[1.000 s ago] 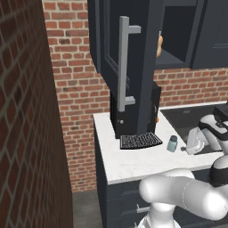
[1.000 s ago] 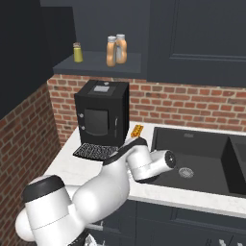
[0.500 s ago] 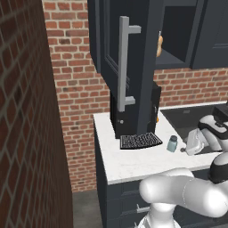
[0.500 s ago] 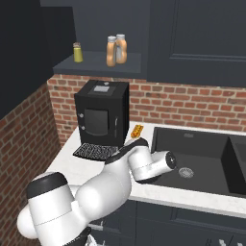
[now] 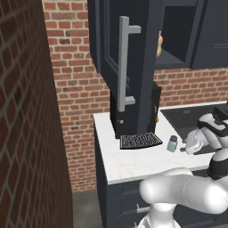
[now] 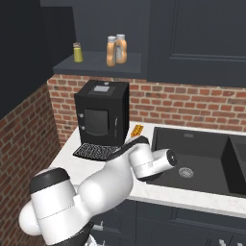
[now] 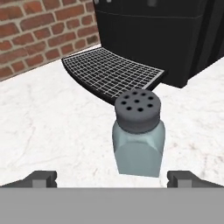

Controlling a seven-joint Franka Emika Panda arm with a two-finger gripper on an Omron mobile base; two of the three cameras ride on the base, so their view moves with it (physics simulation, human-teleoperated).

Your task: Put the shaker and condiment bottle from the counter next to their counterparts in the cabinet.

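Hand view: shaker point(image 7: 138, 138) upright on white marbled counter point(image 7: 52, 131) before coffee machine drip grille point(image 7: 111, 72), right of centre between gripper point(image 7: 112, 178) tips spread wide and empty; probably light, rigid, slick-sided, best pinched across flat lower body, below perforated cap.

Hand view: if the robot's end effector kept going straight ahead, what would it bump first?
Probably the shaker, standing upright on the counter between the open end effector fingertips. The coffee machine's grate lies beyond it.
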